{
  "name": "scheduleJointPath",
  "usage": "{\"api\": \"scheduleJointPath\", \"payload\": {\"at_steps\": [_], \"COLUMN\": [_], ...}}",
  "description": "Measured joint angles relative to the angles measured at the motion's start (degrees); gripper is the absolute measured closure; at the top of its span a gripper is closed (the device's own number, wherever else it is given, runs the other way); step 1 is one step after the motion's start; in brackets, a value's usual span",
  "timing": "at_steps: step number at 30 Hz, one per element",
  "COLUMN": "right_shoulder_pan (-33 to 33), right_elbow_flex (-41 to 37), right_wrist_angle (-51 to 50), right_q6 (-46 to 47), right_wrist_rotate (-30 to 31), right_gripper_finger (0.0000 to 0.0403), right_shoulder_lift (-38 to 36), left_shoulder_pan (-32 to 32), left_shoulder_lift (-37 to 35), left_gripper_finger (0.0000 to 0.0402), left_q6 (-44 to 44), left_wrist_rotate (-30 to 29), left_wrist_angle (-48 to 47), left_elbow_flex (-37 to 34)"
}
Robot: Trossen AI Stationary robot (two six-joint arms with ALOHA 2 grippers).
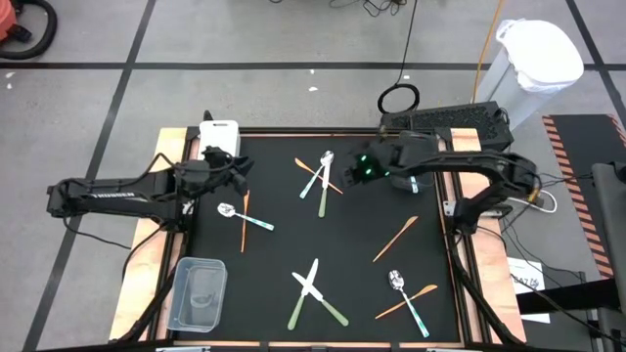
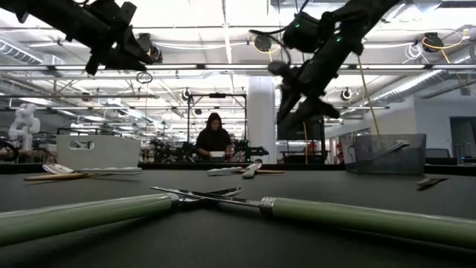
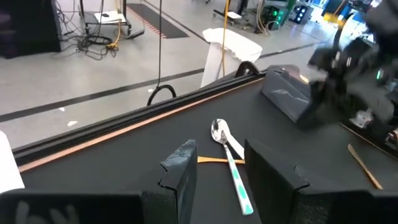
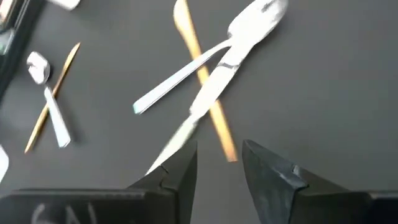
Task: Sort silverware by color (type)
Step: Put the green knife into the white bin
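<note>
The silverware lies scattered on the black mat. A silver spoon (image 1: 315, 176), a pale-green-handled knife (image 1: 324, 191) and an orange utensil (image 1: 321, 174) cross in a pile at the far middle. My right gripper (image 1: 350, 174) hovers open just right of that pile, seen in the right wrist view as the pile (image 4: 214, 68) beyond my gripper (image 4: 217, 168). My left gripper (image 1: 238, 168) is open, raised near the far left, above a spoon (image 1: 228, 209) crossed with an orange utensil (image 1: 245, 220). Its wrist view shows the gripper (image 3: 217, 177) and a blue-handled spoon (image 3: 231, 162) beyond it.
Two crossed green-handled knives (image 1: 313, 291) lie near the front edge. A loose orange utensil (image 1: 395, 238) and a spoon with an orange utensil (image 1: 406, 298) lie on the right. A clear bin (image 1: 199, 291) sits front left, a white bin (image 1: 219, 135) far left, a dark bin (image 1: 455, 122) far right.
</note>
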Motion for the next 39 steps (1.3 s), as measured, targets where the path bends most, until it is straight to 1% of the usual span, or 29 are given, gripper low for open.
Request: {"api": "scheduleJointPath", "payload": {"at_steps": [3,8,11,13,19,24,27,30,34,36,37,39], "right_shoulder_pan": [2.64,4.39,4.71,4.73,3.98,3.62,3.01,2.55,2.38,2.44,2.42,2.61], "right_elbow_flex": [0.34,6.03,9.71,12.33,18.35,19.65,19.69,19.67,19.65,19.63,19.58,19.5], "right_wrist_angle": [4.42,2.2,1.59,0.83,-5.94,-6.93,-6.64,-5.77,-5.15,-4.07,-3.14,-2.22], "right_q6": [1.81,2.28,2.49,2.8,5.65,4.8,4.17,2.77,1.77,1.57,1.14,1.46], "right_wrist_rotate": [-2.23,-2.47,-2.43,-2.43,-2.14,0.18,0.11,0.12,0.54,-0.37,-1.63,-2.65], "right_gripper_finger": [0.0277,0.0271,0.0269,0.0269,0.0269,0.0269,0.0271,0.029,0.034,0.0363,0.037,0.0373], "right_shoulder_lift": [4.55,11.76,15.84,18.49,25.69,28.07,28.7,29.15,29.2,29.11,29.05,28.48], "left_shoulder_pan": [0.0,0.04,0.07,0.07,-0.09,-0.13,-0.14,-0.15,-0.15,-0.15,-0.15,-0.15], "left_shoulder_lift": [-0.01,-0.01,-0.01,-0.07,-0.16,-0.16,-0.16,-0.16,-0.16,-0.16,-0.16,-0.16], "left_gripper_finger": [0.0268,0.0268,0.0268,0.0268,0.0268,0.0268,0.0268,0.0268,0.0268,0.0268,0.0268,0.0268], "left_q6": [-3.47,-8.54,-10.4,-10.39,-11.11,-11.59,-11.93,-11.92,-11.93,-11.98,-12.28,-14.26], "left_wrist_rotate": [-0.49,-1.49,-1.55,-1.57,-0.65,-0.4,-0.13,0.46,1.46,1.87,2.27,3.0], "left_wrist_angle": [-2.44,-17.19,-23.39,-23.97,-23.87,-24.83,-26.17,-26.6,-26.52,-26.44,-26.28,-26.21], "left_elbow_flex": [1.34,5.56,7.68,7.85,7.87,7.87,7.87,7.87,7.87,7.87,7.87,7.87]}}
